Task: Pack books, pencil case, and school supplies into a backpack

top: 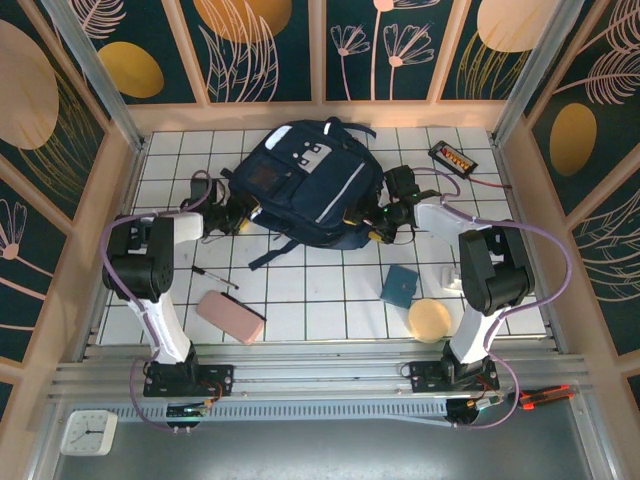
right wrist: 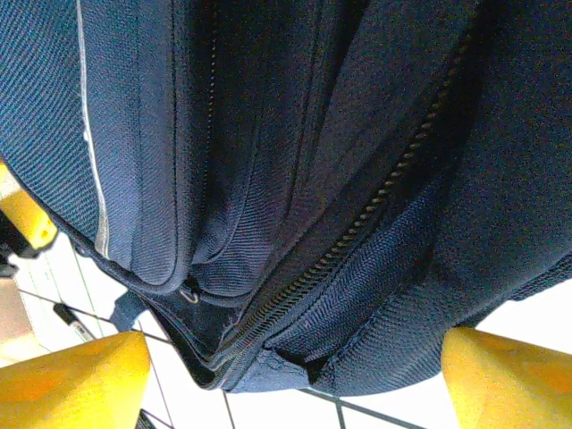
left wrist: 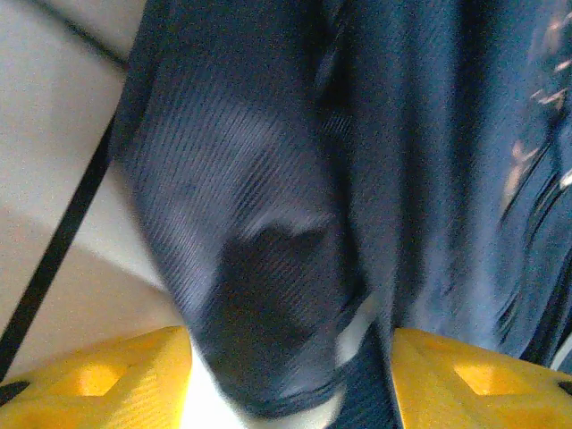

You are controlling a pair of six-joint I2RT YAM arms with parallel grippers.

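The navy backpack [top: 305,185] lies flat near the far middle of the white tiled table [top: 320,300]. A pale grey patch [top: 313,156] on its front carries dark marks too small to read, and a light stripe runs down its right side. The left gripper [top: 243,213] is at the bag's left edge. In the blurred left wrist view its yellow fingers [left wrist: 107,380] stand apart with a fold of dark fabric bunched between them; I cannot tell whether they pinch it. The right gripper [top: 383,225] is at the bag's right edge, its jaws wide apart around the lower corner, where a dark zip [right wrist: 357,241] runs diagonally and bare tile shows beside each finger. The pink pencil case [top: 230,317] lies at the near left, with the black pen [top: 215,277] just beyond it. The teal pad [top: 400,285] lies at the near right, close to a tan disc [top: 430,320]. A black device with orange buttons [top: 452,157] lies at the far right, its lettering illegible. A white clock [top: 88,432] sits off the table's near left corner.
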